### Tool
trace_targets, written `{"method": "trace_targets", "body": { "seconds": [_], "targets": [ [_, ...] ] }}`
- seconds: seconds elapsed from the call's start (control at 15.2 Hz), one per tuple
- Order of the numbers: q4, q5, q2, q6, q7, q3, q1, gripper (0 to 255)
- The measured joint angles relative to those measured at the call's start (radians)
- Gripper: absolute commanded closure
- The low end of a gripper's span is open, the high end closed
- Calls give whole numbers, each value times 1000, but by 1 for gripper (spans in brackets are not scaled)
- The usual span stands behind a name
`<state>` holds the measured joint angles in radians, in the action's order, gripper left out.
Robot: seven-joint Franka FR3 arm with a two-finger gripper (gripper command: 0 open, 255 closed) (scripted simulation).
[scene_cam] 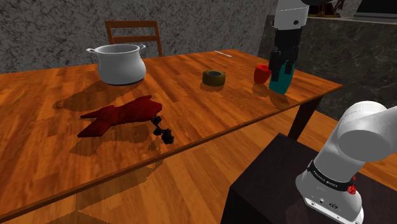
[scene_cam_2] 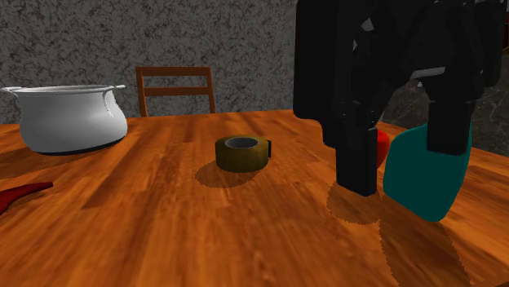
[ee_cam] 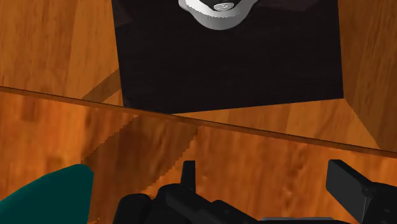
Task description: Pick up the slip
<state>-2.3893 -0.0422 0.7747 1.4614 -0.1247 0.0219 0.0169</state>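
The hand [scene_cam_2: 404, 163] hides most of the red object [scene_cam_2: 382, 147], and the edge crops the dark red slip [scene_cam_2: 19, 195].

A glossy wooden table [scene_cam: 191, 108] carries everything; a grey two-handled pot [scene_cam: 119, 63] stands toward its far side; a dark red slip [scene_cam: 121, 116] lies spread flat nearer the stand-side edge, a small black dumbbell-shaped thing [scene_cam: 161, 129] just beside it; toward the shoulder view's right sit an olive tape roll [scene_cam: 214, 78] and a small red cup [scene_cam: 261, 74]; a thin white stick [scene_cam: 222, 55] lies by the far edge.
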Motion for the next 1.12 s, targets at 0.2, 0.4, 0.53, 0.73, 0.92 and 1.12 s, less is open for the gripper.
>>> {"method": "trace_targets", "body": {
  "seconds": [0.2,0.4,0.53,0.73,0.92,1.12],
  "targets": [
    [17,0,-45,28,-1,-1,-1,0],
    [74,-2,-164,89,3,-9,-6,0],
    [105,0,-234,129,-1,-8,-6,0],
    [177,3,-359,181,-4,-10,-8,0],
    [268,3,-480,212,3,-17,-12,0],
    [365,5,-599,234,7,-21,-15,0]
  ]
}}
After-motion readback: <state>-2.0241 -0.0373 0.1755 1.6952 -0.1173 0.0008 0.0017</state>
